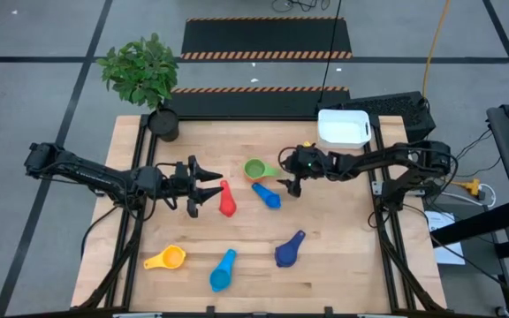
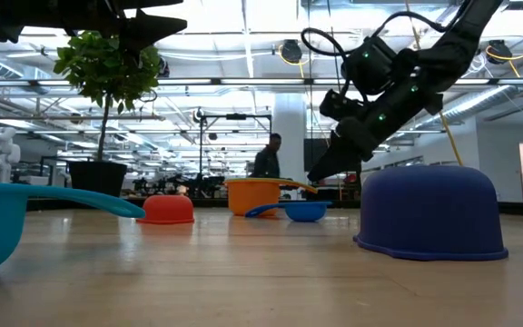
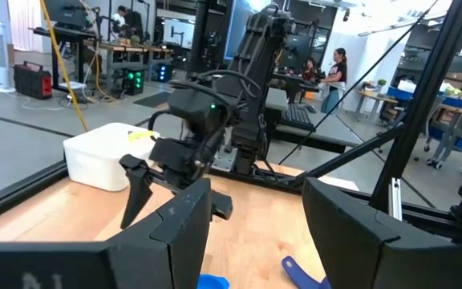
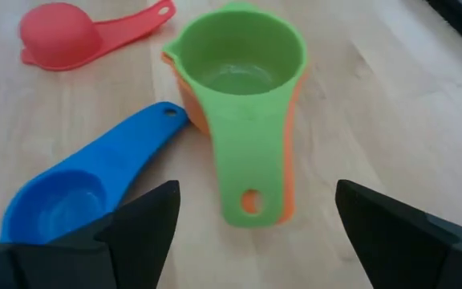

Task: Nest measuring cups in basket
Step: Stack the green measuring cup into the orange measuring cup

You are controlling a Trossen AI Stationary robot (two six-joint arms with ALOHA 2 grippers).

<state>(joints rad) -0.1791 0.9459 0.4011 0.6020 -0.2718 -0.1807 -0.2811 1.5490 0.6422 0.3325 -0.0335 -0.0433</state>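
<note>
Grey floor (image 1: pixel 42 26) with hazard-striped black mats (image 1: pixel 268 40) — an open workshop hall, ceiling pipes (image 2: pixel 243 82) overhead.

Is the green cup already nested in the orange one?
Yes. The green cup sits inside the orange cup, whose edge shows around it; both upright on the table.

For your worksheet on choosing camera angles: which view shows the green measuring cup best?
The right wrist view: the green measuring cup fills it, nested in an orange cup. The high view shows it small; the low view shows only the orange side; the left wrist view misses it.
</note>
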